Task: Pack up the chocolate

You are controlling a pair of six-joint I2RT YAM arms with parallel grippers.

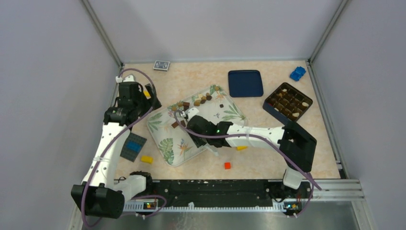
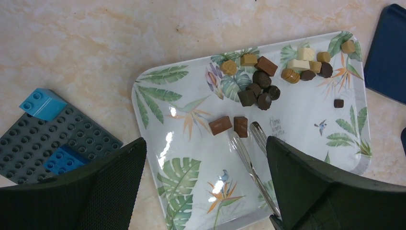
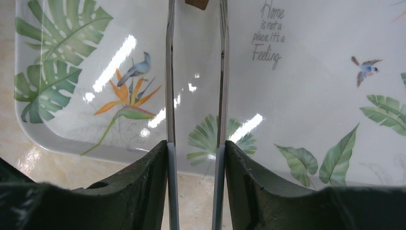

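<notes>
Right end effector (image 3: 195, 153) clamped on metal tongs (image 3: 170, 86) above the leaf-print tray (image 2: 158, 96), tong arms parted, one brown piece between the tips. Left end effector (image 2: 205, 143) spread wide and holding nothing, beside the tray's far left corner. On the marbled tabletop (image 1: 201, 76): partitioned box (image 1: 287, 102) with pieces in it, right of the tray; dark blue lid (image 1: 245, 83) beyond the tray's far right corner; grey brick plate (image 1: 133, 146) just left of the tray. Loose chocolate (image 2: 261, 86) clustered at the tray's far end, two brown pieces nearer its middle.
</notes>
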